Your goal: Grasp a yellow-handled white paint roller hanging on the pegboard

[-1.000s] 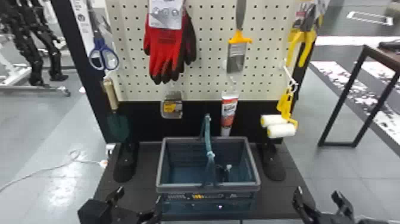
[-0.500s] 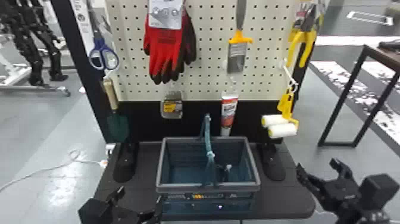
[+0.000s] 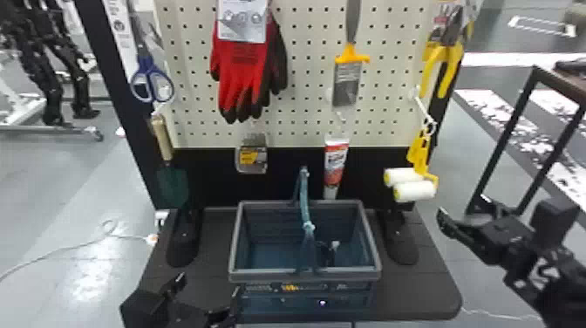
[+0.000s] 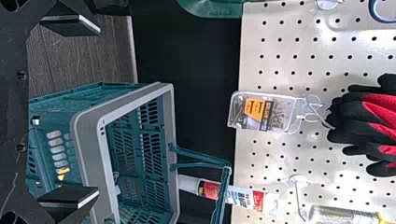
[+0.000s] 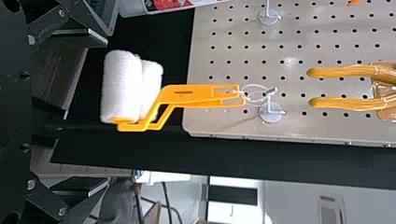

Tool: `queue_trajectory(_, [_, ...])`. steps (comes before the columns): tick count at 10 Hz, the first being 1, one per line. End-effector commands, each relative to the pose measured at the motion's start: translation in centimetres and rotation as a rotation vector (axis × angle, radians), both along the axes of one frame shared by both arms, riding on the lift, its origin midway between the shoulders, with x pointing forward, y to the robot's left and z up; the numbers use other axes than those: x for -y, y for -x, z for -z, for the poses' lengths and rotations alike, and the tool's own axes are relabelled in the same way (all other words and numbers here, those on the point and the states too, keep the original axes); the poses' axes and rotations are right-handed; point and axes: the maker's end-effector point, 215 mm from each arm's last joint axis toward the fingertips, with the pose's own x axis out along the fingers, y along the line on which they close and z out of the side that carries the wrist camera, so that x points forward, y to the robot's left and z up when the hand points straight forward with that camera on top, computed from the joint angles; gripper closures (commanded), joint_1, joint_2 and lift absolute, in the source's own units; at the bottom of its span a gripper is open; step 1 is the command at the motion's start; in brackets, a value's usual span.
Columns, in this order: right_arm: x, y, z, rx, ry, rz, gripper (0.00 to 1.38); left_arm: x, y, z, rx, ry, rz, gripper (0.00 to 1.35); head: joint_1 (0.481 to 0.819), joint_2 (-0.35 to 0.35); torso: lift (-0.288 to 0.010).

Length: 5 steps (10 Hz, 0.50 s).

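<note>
A grey-rimmed teal basket (image 3: 261,275) sits on the black table (image 3: 414,292), its handle upright (something small with a white tip lies inside, too small to identify). Behind and above it hang red gloves (image 3: 244,74), blue-handled scissors (image 3: 150,80), a paintbrush (image 3: 349,74), yellow-handled pliers (image 3: 442,56), a red-and-white tube (image 3: 335,163), a clear packet of screws (image 3: 251,155) and a green trowel (image 3: 171,183).

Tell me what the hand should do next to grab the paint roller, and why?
Probably ease the right hand forward and up toward the paint roller: the hand is open but hangs lower, apart from the roller.
</note>
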Motion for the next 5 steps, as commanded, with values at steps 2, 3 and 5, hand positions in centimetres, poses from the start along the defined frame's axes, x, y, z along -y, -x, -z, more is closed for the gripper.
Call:
queue_trajectory(2, [-0.7,-3.2,-0.4,-0.039,-0.031,-0.087,0.23,0.6,-0.3,0.1,-0.003,0.001,0.016,0.10,0.549,0.000,-0.100])
queue_trajectory(3, [-1.6,-4.2,-0.7,-0.050,-0.028,-0.132,0.23,0.9,-0.5,0.2,-0.004,0.002,0.023,0.10,0.549,0.000,-0.100])
queue_trajectory(5, [-2.8,-6.9,-3.8,-0.038,0.017,-0.207,0.23,1.5,-0.8,0.2,-0.003,0.006,0.036,0.10,0.549,0.000,-0.100])
